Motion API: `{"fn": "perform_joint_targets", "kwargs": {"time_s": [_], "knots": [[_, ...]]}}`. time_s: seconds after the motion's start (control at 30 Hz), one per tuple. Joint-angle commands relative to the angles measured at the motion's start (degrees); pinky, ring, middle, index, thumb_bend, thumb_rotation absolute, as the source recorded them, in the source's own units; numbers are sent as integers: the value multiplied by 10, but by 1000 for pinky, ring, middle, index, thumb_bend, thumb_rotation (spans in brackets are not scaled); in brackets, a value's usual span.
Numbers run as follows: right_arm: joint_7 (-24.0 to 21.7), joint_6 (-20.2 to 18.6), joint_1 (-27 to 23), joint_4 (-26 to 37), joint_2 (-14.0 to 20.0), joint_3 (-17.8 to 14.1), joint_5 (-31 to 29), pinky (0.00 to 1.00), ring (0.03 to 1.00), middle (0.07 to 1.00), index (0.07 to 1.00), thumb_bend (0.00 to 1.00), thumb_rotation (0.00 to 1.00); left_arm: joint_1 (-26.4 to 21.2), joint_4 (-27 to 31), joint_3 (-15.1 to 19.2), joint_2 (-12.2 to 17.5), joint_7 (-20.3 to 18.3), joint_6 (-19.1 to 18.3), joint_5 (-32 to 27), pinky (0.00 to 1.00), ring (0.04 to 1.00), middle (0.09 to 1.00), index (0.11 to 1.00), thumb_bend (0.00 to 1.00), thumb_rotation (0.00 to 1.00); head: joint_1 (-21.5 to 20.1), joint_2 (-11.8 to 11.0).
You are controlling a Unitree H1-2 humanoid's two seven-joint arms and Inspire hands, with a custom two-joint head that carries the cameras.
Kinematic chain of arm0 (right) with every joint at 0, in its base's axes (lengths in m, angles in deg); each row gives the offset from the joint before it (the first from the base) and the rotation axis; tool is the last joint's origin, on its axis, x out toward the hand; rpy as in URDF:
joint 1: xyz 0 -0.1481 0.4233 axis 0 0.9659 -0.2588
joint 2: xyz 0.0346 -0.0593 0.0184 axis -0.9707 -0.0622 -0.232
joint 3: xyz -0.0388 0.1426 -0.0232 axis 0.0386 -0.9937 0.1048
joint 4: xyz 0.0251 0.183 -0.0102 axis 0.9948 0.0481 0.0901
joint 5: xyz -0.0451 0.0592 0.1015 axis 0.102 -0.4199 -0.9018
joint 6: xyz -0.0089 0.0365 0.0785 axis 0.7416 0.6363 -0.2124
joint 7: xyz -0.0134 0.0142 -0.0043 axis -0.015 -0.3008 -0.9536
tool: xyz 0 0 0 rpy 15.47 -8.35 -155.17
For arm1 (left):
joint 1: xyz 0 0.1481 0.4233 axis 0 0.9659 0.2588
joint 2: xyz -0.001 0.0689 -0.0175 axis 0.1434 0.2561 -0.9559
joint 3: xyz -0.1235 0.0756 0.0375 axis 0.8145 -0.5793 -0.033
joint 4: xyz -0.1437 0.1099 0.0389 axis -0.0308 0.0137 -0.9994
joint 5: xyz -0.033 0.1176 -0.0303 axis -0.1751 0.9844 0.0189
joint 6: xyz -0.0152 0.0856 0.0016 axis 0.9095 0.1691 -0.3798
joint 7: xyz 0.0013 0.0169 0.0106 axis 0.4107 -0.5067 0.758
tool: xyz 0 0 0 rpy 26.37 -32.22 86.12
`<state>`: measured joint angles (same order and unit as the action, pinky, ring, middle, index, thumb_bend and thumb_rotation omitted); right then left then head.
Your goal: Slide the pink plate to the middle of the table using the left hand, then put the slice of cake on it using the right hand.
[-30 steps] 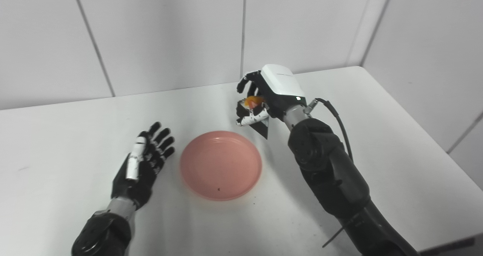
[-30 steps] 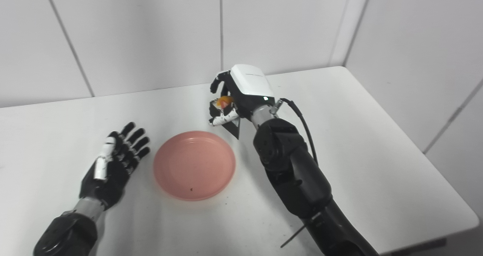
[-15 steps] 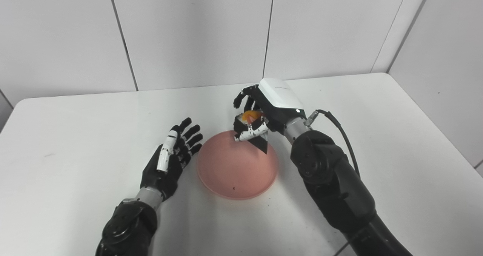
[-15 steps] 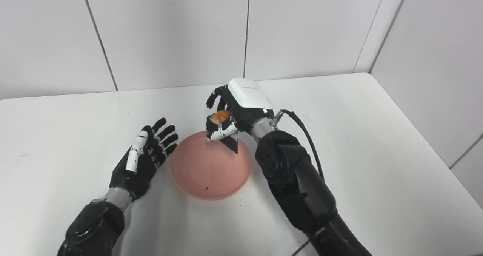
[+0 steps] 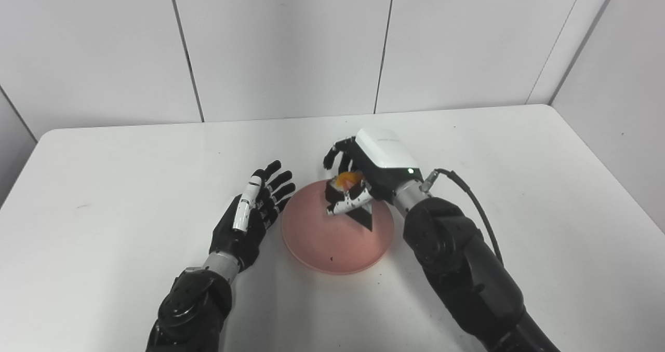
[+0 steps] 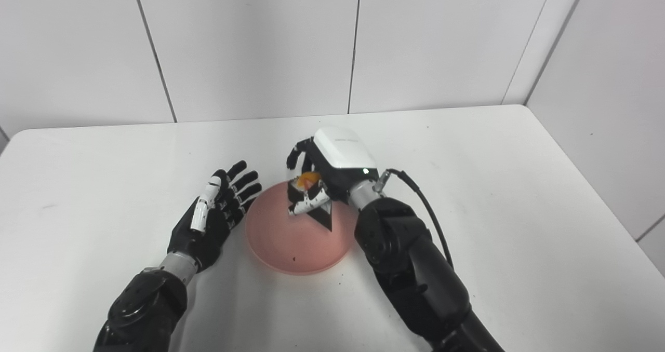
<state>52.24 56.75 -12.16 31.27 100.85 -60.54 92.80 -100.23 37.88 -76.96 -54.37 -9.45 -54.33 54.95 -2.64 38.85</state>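
Few things lie about the work: a black cable (image 5: 470, 199) loops from the wrist of the right arm, and a small dark speck (image 5: 331, 259) sits on the near part of the round pink plate (image 5: 317, 240). Nothing stands between the plate and the left robot hand (image 5: 248, 218), which lies just beside the plate's left rim, palm turned inward, its fingers spread and holding nothing. The right robot hand (image 5: 363, 178), with its white back cover uppermost, hangs over the far right part of the plate and is closed around the dark triangular slice of cake with an orange topping (image 5: 353, 199). The slice is held above the plate's inside; whether its tip touches the plate cannot be told. Its long axis runs from the orange-topped wide end, hidden among the fingers, down to the pointed end, which aims toward the near right. The plate sits about in the middle of the plain white surface (image 5: 545, 196), which has rounded corners and is backed by pale grey wall panels (image 5: 280, 45) with thin dark seams.
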Motion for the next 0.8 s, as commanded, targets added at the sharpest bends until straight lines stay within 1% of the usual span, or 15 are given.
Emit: {"fn": "perform_joint_targets", "kwargs": {"time_s": [0.0, 0.03, 0.07, 0.13, 0.17, 0.2, 0.23, 0.27, 0.37, 0.47, 0.5, 0.53, 0.6, 0.67, 0.77], "knots": [[10, 25, -18, 11, 9, -3, 4, 306, 387, 416, 536, 520, 0, 10, -13, -1, -3, 13, -38, 10, 893, 898, 908, 916, 370, 1000, 0, 0], [5, 21, -13, 11, 6, -6, -2, 307, 387, 416, 536, 520, 0, 10, -12, -1, -3, 12, -38, 10, 893, 899, 908, 916, 370, 1000, 2, 1], [0, 18, -10, 12, 4, -7, -8, 283, 359, 453, 507, 525, 0, 10, -11, -2, -3, 11, -39, 10, 896, 901, 911, 919, 368, 1000, 2, 3], [-3, 15, -4, 11, 1, -8, -13, 274, 350, 473, 493, 527, 0, 10, -10, -3, -4, 11, -40, 10, 898, 902, 913, 922, 367, 1000, 2, 3], [-2, 16, -1, 9, 0, -7, -14, 279, 358, 445, 517, 522, 0, 10, -9, -3, -4, 10, -41, 10, 900, 903, 914, 923, 368, 1000, 2, 4], [0, 17, 1, 6, -1, -7, -15, 282, 361, 466, 499, 525, 0, 10, -8, -3, -4, 10, -42, 10, 902, 905, 916, 926, 370, 1000, 3, 4], [2, 19, 3, 3, -2, -7, -15, 287, 363, 432, 527, 520, 0, 10, -7, -4, -4, 10, -43, 10, 902, 906, 918, 929, 370, 1000, 3, 4], [5, 20, 5, 0, -4, -6, -15, 293, 370, 425, 534, 519, 0, 10, -7, -4, -4, 10, -43, 10, 902, 906, 918, 929, 370, 1000, 3, 5], [15, 28, 10, -12, -8, -6, -18, 311, 385, 420, 540, 518, 0, 9, -7, -3, -5, 10, -46, 9, 902, 906, 918, 930, 369, 1000, 3, 6], [23, 37, 12, -21, -9, -5, -20, 286, 358, 412, 538, 518, 0, 9, -7, -3, -5, 10, -46, 10, 901, 908, 919, 931, 367, 1000, 4, 7], [25, 40, 13, -23, -9, -4, -21, 262, 336, 451, 508, 524, 0, 9, -8, -4, -5, 9, -45, 9, 902, 910, 922, 933, 367, 1000, 4, 7], [28, 43, 14, -26, -10, -3, -21, 254, 328, 464, 497, 526, 0, 9, -8, -4, -4, 8, -43, 10, 903, 911, 922, 933, 367, 1000, 4, 8], [34, 48, 15, -30, -11, -2, -21, 266, 348, 419, 531, 519, 0, 9, -8, -5, -4, 9, -42, 11, 902, 910, 922, 932, 368, 1000, 4, 8], [41, 53, 16, -35, -12, 0, -21, 282, 368, 417, 537, 518, 0, 8, -8, -5, -5, 9, -43, 11, 904, 911, 923, 932, 369, 1000, 5, 8], [47, 54, 18, -41, -14, 4, -16, 278, 362, 415, 538, 518, 0, 8, -8, -6, -6, 9, -43, 11, 907, 913, 925, 934, 367, 1000, 9, 8]]}}
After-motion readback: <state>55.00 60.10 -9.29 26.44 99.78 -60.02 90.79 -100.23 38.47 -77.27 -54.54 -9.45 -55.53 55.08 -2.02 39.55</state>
